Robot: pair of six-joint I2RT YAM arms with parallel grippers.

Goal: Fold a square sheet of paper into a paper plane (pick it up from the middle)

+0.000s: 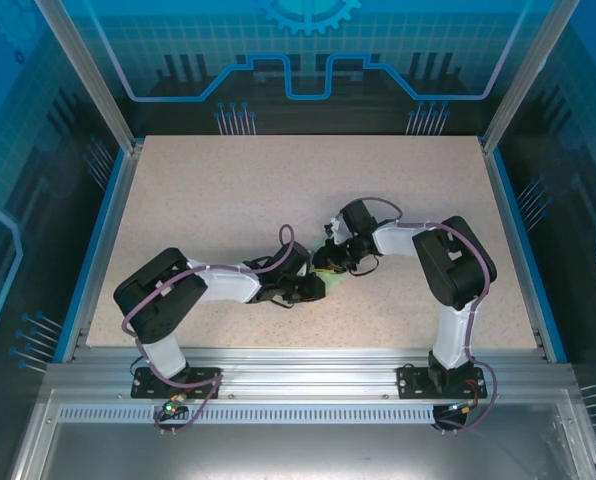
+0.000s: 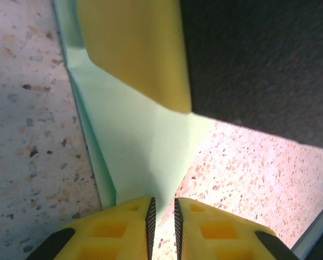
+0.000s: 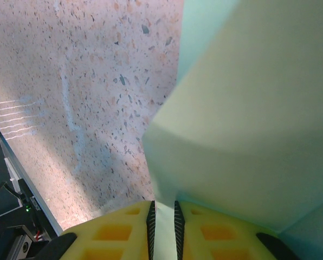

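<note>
The pale mint-green square sheet of paper is folded in layers and narrows to a point. In the top view a small bit of it shows between the two grippers at the table's middle. My left gripper has its jaws close together on the pointed end, and the table shows through the rest of the gap. My right gripper is part open, with a fold of the paper showing in its gap. One of its yellow fingers lies over the paper's far part. Whether this is a paper plane I cannot tell.
The speckled beige table stretches wide around the two grippers. A blue rim and metal posts border it at the sides. An aluminium rail runs along the near edge by the arm bases.
</note>
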